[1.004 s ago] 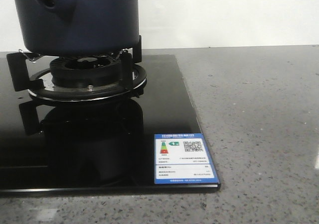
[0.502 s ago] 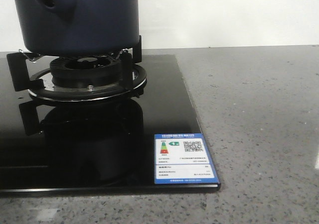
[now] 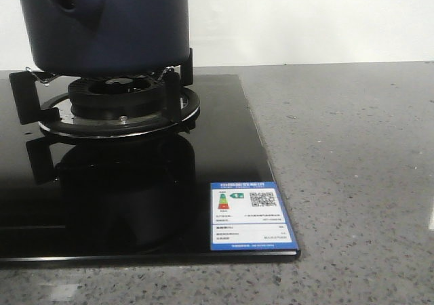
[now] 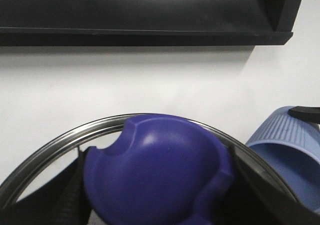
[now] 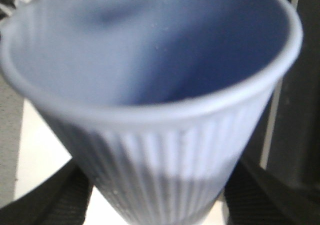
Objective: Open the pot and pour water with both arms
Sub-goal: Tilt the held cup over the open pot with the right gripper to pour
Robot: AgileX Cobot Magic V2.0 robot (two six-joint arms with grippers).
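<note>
Speckled grey countertop (image 3: 352, 149) carries a black glass hob (image 3: 224, 135); the navy pot (image 3: 108, 24) sits on its burner grate (image 3: 173, 91). Left gripper (image 4: 155, 205) is clamped on a purple lid knob (image 4: 155, 175); right gripper (image 5: 160, 205) is closed around a ribbed light-blue cup (image 5: 150, 110).

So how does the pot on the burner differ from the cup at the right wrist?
The pot is dark navy with smooth matte sides; the cup is light blue and ribbed. The pot sits on the burner grate; the cup is between the right gripper's fingers. The pot's walls run nearly straight; the cup's taper downward. Both are blue, round vessels.
</note>
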